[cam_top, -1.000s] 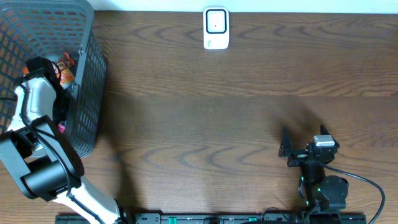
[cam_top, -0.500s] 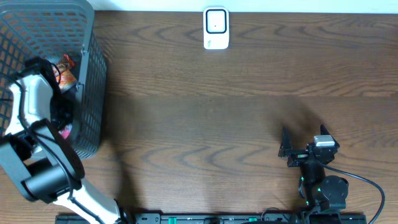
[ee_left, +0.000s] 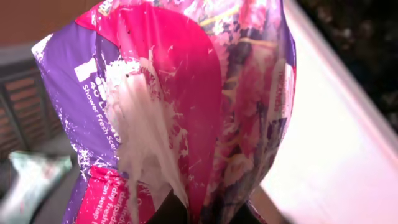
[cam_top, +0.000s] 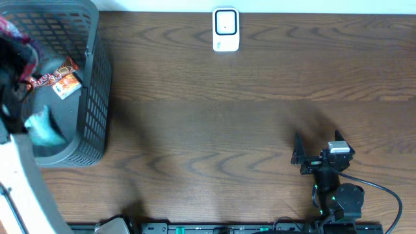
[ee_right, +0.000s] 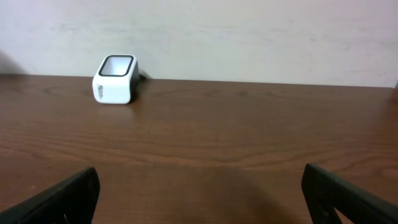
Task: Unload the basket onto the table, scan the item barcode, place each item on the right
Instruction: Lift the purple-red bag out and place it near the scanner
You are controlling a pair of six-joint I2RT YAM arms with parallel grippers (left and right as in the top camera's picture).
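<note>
A purple and pink crinkly packet [ee_left: 186, 106] fills the left wrist view, and my left gripper [ee_left: 200, 213] is shut on its lower edge. From overhead the packet [cam_top: 14, 34] shows as a blurred pink shape held high over the grey basket [cam_top: 94, 78] at the far left. No barcode shows on the face I see. The white scanner [cam_top: 225, 29] stands at the table's back edge, also in the right wrist view as the scanner [ee_right: 115, 79]. My right gripper [cam_top: 300, 156] rests open near the front right, nothing between its fingers [ee_right: 62, 199].
An orange snack packet [cam_top: 62, 81] and a teal pouch [cam_top: 45, 130] lie in the basket. The wooden table [cam_top: 214, 123] stretches between basket, scanner and right arm. A pale wall [ee_right: 249, 37] rises behind the scanner.
My left gripper has shut on the purple packet inside the basket and risen with it towards the camera. The basket's contents are now uncovered. The right arm has not moved.
</note>
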